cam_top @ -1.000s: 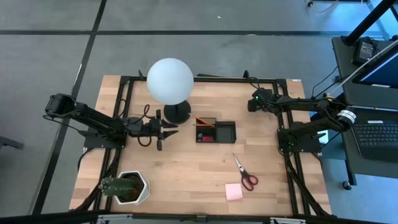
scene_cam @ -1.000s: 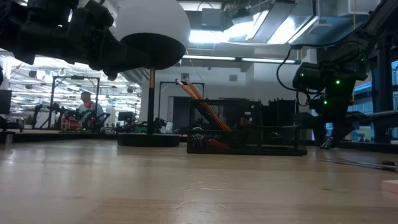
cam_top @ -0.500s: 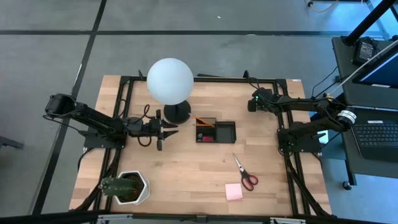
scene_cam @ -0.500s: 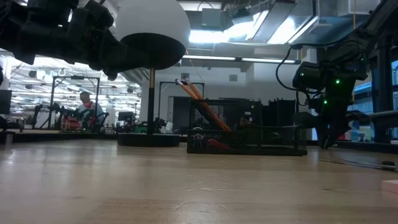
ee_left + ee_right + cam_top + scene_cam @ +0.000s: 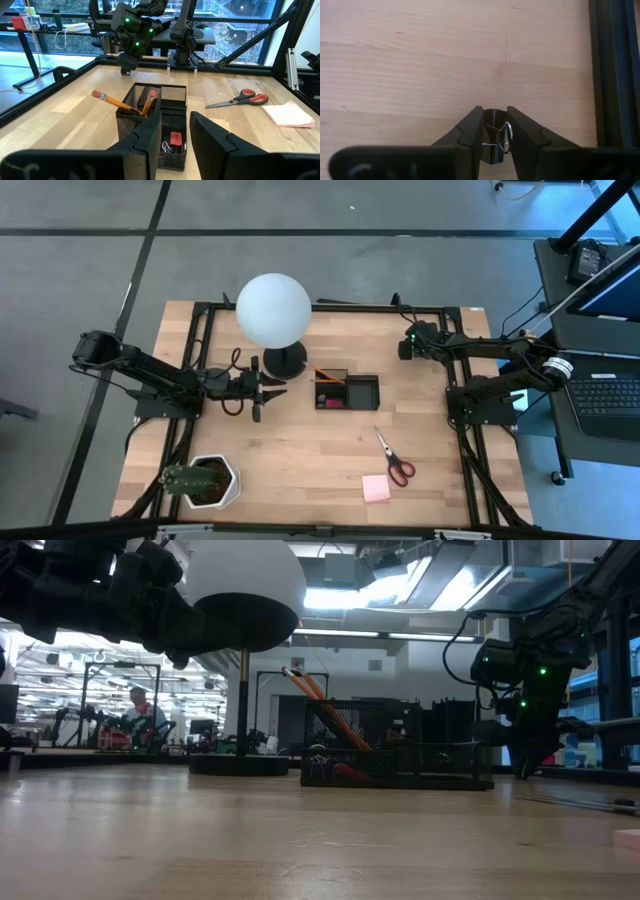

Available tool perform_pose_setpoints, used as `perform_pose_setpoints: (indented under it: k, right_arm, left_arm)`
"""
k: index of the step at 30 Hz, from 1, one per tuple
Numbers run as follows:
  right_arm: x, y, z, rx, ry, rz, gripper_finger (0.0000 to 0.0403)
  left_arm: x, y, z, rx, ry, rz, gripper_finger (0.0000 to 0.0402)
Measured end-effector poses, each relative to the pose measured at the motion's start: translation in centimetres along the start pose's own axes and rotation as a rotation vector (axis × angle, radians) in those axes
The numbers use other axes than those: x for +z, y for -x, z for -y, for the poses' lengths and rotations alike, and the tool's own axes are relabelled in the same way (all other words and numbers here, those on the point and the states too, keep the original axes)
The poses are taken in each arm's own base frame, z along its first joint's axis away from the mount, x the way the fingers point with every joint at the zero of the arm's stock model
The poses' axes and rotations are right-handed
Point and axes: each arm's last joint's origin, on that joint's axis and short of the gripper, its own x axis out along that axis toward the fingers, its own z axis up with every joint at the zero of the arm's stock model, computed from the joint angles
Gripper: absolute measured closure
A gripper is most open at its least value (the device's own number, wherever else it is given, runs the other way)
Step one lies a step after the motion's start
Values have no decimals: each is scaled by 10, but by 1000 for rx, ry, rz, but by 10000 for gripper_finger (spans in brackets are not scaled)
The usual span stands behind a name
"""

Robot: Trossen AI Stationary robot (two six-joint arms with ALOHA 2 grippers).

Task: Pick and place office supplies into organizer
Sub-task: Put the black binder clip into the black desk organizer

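Observation:
The black mesh organizer (image 5: 347,391) stands mid-table, with orange pencils (image 5: 121,103) leaning in its taller cup and a small red block (image 5: 175,137) in its tray. Red-handled scissors (image 5: 395,458) and a pink sticky-note pad (image 5: 376,488) lie flat on the table nearer the front. My left gripper (image 5: 268,392) hovers level, left of the organizer, open with nothing between its fingers (image 5: 150,135). My right gripper (image 5: 407,348) is at the far right, slanting down, shut on a small black binder clip (image 5: 495,136). My right gripper pinches the binder clip between its two fingers (image 5: 470,125); the clip's wire handles (image 5: 504,135) show in the narrow gap. The fingers slant down from above toward the wooden table top. Whether the clip rests on the wood or is just clear of it, I cannot tell.
A white globe lamp (image 5: 273,310) on a round black base stands just behind and left of the organizer. A green plant in a white pot (image 5: 203,481) sits at the near left corner. A black frame rail (image 5: 615,70) runs close beside my right gripper.
In the low view my right gripper's fingers have drawn together at the table's far right, while the arm has kept its place. Nothing on the table has shifted.

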Motion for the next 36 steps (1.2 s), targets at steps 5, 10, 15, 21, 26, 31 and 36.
perform_pose_setpoints:
  k: [5, 10, 15, 21, 26, 31, 36]
  right_arm:
    - [0, 0, 0, 0, 3, -1, 321]
    - [0, 0, 0, 4, 4, 0, 338]
    - [0, 1, 0, 2, 21, 3, 366]
    - [1, 1, 0, 2, 25, 4, 380]
    - [0, 3, -2, 16, 35, 13, 388]
    - [2, 15, -9, 84, 80, 24, 397]
    - [6, 32, -23, 182, 113, 68, 401]
  left_arm:
    - [0, 0, 0, 0, 0, 0, 304]
    - [0, 0, 0, 0, 0, 0, 304]
    - [0, 0, 0, 0, 0, 0, 304]
    - [0, 0, 0, 0, 0, 0, 304]
    - [0, 0, 0, 1, 0, 0, 304]
    - [0, 0, 0, 1, 0, 0, 304]
    - [0, 0, 0, 0, 0, 0, 304]
